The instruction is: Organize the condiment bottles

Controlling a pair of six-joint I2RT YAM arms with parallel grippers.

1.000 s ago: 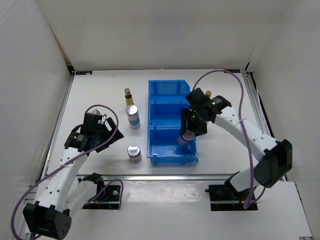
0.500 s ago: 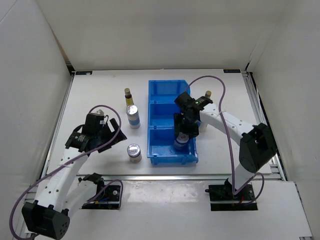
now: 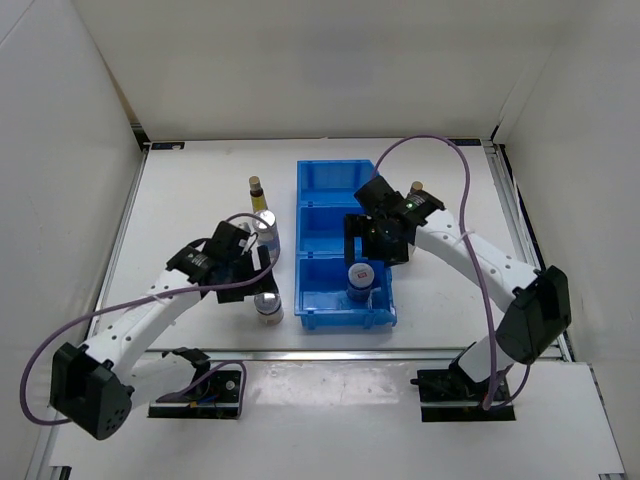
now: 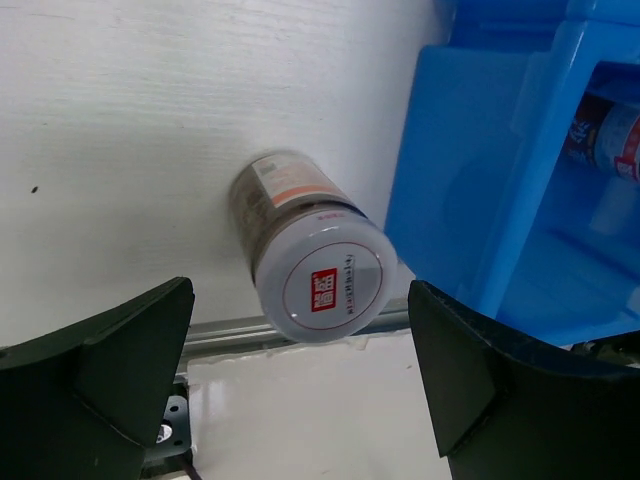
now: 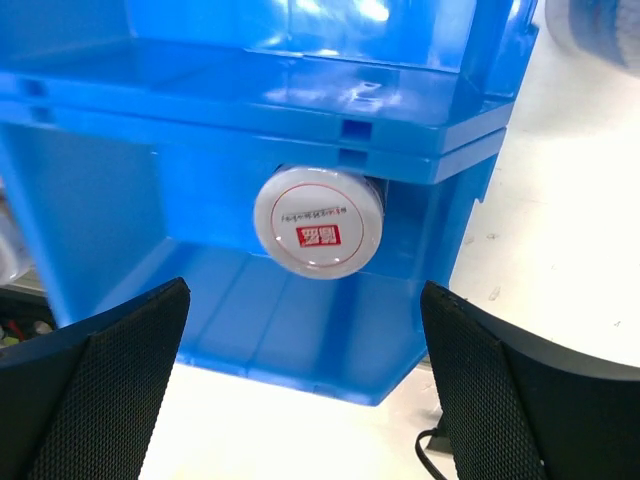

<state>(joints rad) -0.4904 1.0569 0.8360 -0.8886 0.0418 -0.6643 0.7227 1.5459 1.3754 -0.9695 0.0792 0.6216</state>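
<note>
A squat white-lidded jar [image 3: 362,276] stands in the near compartment of the blue bin [image 3: 332,168]. My right gripper [image 3: 373,243] hangs open just above it, touching nothing. In the right wrist view the jar's lid [image 5: 318,222] shows ahead of the gripper [image 5: 305,290], between the spread fingers. A second jar [image 3: 267,306] stands on the table left of the bin. My left gripper [image 3: 254,279] is open over it. The left wrist view shows this jar [image 4: 318,285] between the wide fingers [image 4: 110,370], untouched. A yellow bottle [image 3: 258,194] and a shaker [image 3: 264,228] stand behind.
Another yellow bottle [image 3: 415,190] stands right of the bin, behind my right arm. The bin's wall [image 4: 470,200] is close on the right of the left gripper. The table's metal front rail [image 3: 330,352] runs just in front of the jar and the bin.
My right gripper has opened, leaving the jar in the near compartment, and has moved off it. My left arm has swung right and forward over the jar on the table.
</note>
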